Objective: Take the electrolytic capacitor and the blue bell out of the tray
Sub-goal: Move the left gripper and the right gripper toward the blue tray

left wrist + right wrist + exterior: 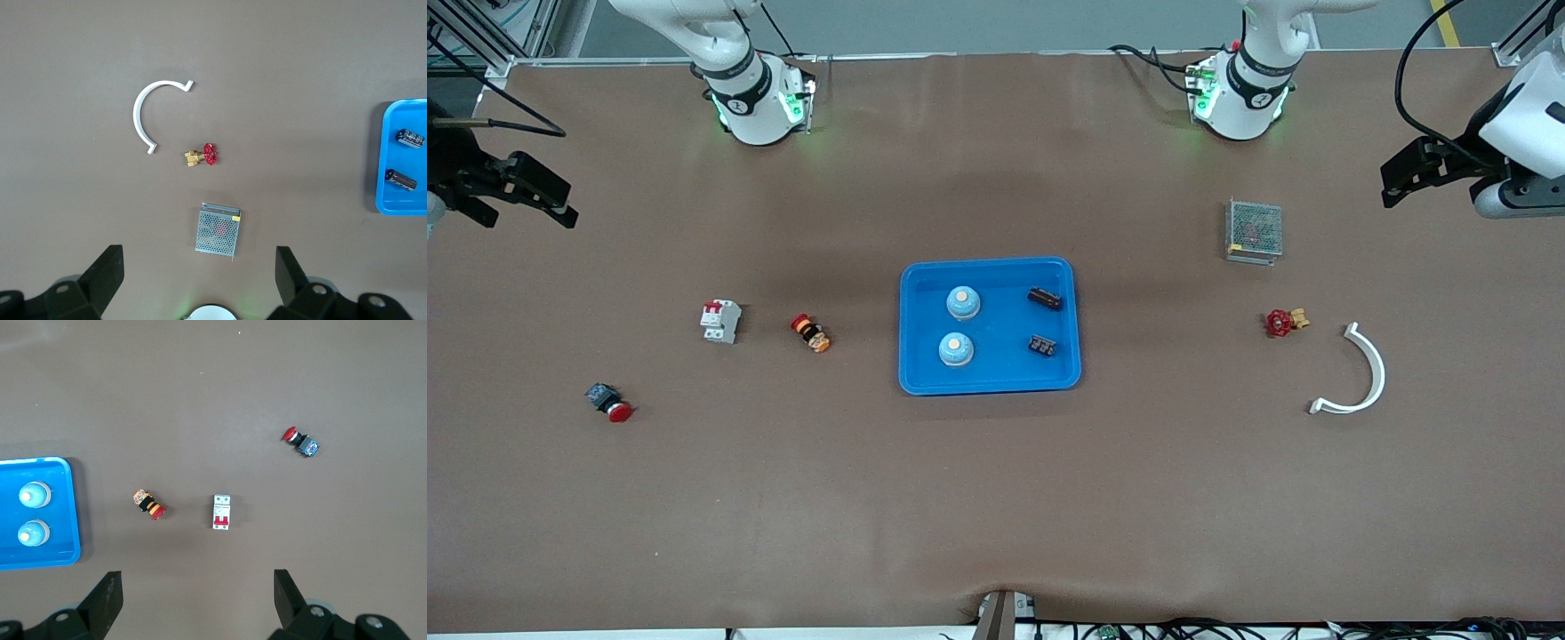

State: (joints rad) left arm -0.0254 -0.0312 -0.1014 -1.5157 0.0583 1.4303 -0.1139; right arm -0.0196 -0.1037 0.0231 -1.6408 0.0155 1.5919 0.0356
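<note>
**Waiting with both hands open, bells and capacitors already in the tray**

Sitting mid-worktop, the blue tray [989,388] holds four parts. Two blue bells [963,303] [955,350] lie in its half toward the right arm's end, one nearer the front camera than the other. Two dark capacitors [1044,298] [1041,345] lie in the half toward the left arm's end, same near/far split. None of the four touch.

Left hand [1409,182] hangs over the brown worktop [996,498] at the left arm's end, fingers [103,273] spread wide, holding nothing. Right hand [534,200] hangs over the right arm's end, fingers [103,597] also spread, empty. Both arms wait, well apart from the tray.

Toward the left arm's end:
- metal mesh box [1255,231], farther from the front camera than the tray
- red-handled brass valve [1284,321], nearer the camera than the mesh box
- white curved clip [1371,369], just beside the valve, nearer the worktop's end

Toward the right arm's end:
- orange and black switch with red cap [810,332], near the tray
- white circuit breaker with red lever [720,321], beside that switch
- red mushroom push button [610,403], nearer the camera, well apart from the breaker
</note>
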